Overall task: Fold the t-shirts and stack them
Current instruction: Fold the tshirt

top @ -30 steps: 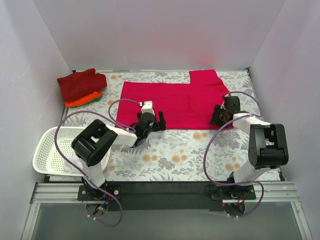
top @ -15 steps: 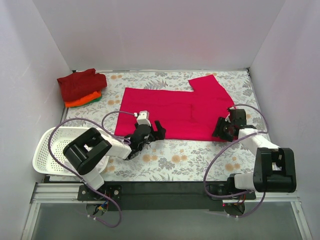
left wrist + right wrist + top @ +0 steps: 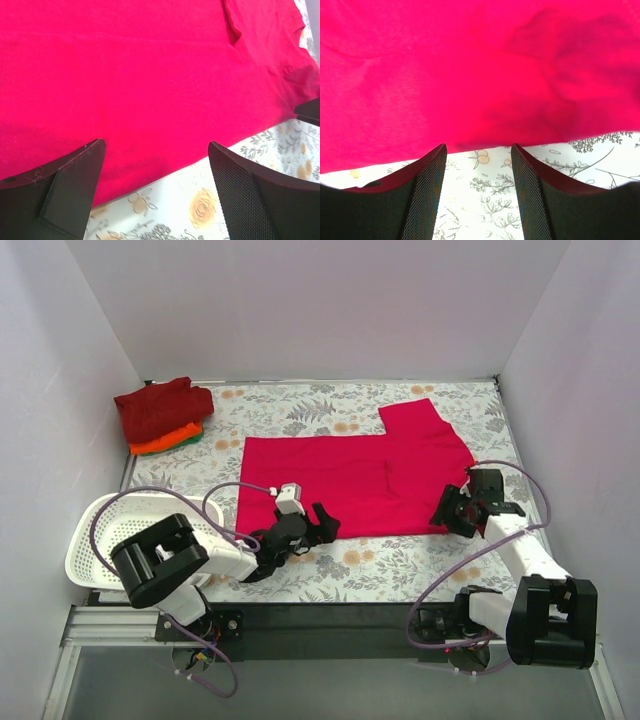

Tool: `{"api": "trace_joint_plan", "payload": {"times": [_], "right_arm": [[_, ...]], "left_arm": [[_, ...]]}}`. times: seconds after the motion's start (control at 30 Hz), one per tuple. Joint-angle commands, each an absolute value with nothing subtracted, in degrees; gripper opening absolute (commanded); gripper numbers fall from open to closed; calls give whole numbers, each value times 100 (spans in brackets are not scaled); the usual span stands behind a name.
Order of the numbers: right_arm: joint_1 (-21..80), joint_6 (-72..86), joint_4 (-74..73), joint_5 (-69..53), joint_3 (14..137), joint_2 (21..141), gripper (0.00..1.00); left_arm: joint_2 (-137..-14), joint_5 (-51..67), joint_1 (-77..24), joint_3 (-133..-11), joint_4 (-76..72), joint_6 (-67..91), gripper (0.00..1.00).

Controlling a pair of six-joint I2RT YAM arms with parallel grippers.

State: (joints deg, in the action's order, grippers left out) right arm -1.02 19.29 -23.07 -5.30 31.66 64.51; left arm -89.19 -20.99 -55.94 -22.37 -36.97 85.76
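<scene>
Pink-red t-shirt point(image 3: 360, 480) is lying spread flat, w/ folded t-shirts point(image 3: 160, 415) sitting off its far-left corner. L gripper point(image 3: 322, 523) and R gripper point(image 3: 452, 512) are hovering at its near edge, both jaws gaping, gripping nothing.

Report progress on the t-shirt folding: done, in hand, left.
Done: a folded pile sits at the far left, dark red over orange and green. In hand: the bright pinkish-red shirt lies spread flat with one sleeve sticking out. The left gripper and right gripper are open at its near edge, gripping nothing. Left: fold this shirt and put it on the pile.
</scene>
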Motion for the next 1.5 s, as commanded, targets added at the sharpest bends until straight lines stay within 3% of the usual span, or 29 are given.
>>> {"api": "trace_joint_plan", "payload": {"times": [0.0,0.33,0.6,0.77,0.93,1.47], "right_arm": [[-114,1951,-2478,-650,3208,6171,50],[-114,1573,-2268,-650,4148,5686,50],[-114,1617,-1126,-1177,4430,7047,51],[-123,1547,-756,-1099,4526,7882,49],[-132,1582,-571,-1345,4439,7937,49],[-132,1468,-580,-1723,4131,7365,49]], "left_arm": [[-9123,-1985,-5932,-1881,-1785,9254,78],[-8263,-3110,-6073,-3057,-27,8677,83],[-7963,-3183,-4862,-4675,386,7480,85],[-8279,-2884,-3526,-5088,449,7278,86],[-9156,-2830,-2586,-5651,554,7006,85],[-11038,-3146,-1758,-7153,79,6618,79]]}}
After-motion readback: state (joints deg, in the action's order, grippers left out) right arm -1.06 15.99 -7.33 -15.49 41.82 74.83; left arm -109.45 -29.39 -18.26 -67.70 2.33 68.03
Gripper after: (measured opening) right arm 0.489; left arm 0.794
